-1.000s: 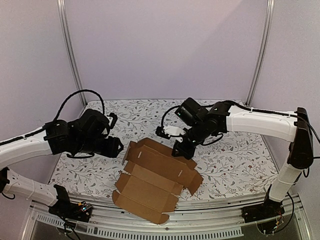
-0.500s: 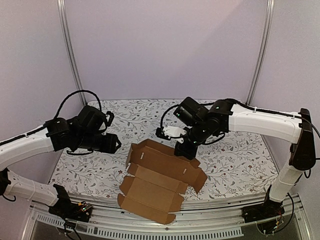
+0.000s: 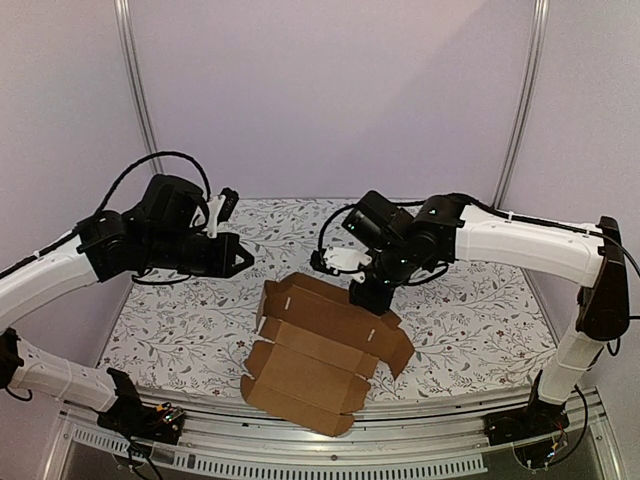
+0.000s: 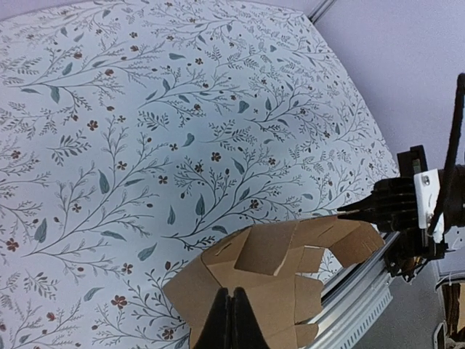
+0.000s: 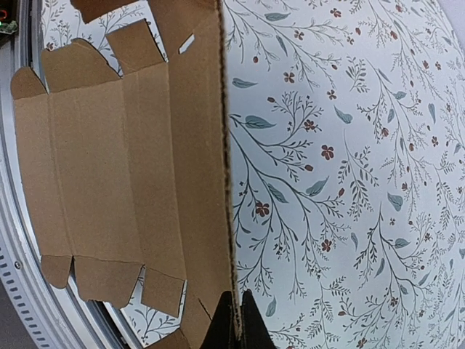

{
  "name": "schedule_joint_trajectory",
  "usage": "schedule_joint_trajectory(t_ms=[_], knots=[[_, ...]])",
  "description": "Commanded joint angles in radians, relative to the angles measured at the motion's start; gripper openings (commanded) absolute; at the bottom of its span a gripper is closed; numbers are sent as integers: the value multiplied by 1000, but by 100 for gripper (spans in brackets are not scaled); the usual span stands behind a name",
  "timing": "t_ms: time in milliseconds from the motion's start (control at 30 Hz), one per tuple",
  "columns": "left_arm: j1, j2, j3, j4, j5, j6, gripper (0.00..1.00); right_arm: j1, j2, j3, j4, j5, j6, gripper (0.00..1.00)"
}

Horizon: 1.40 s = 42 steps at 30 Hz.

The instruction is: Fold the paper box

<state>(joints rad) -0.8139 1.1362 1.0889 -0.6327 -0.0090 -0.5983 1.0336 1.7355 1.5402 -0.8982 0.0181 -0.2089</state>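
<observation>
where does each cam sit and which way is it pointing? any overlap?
Top external: above and behind the bases, looking down on the table; both arms show.
Left wrist: looks down over the shut left gripper at the paper box.
Right wrist: looks down along the right gripper, pinching the paper box's edge.
Shared: all three see the paper box.

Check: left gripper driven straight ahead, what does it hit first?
Likely the paper box, whose raised panels lie right ahead of the left gripper in its wrist view; depth unclear, it might pass above.
</observation>
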Motion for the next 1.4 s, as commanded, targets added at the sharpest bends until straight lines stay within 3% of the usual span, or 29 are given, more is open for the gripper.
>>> schedule_joint_trajectory(t_ms=[0, 1067, 1367], knots=[[12, 83, 60, 22, 45, 0, 0, 25, 12, 33, -12, 29, 17, 0], [-86, 320, 165, 69, 154, -10, 0, 59, 53, 88, -14, 150, 60, 0], [-90, 284, 155, 5, 47, 18, 0, 58, 50, 73, -17, 174, 59, 0]])
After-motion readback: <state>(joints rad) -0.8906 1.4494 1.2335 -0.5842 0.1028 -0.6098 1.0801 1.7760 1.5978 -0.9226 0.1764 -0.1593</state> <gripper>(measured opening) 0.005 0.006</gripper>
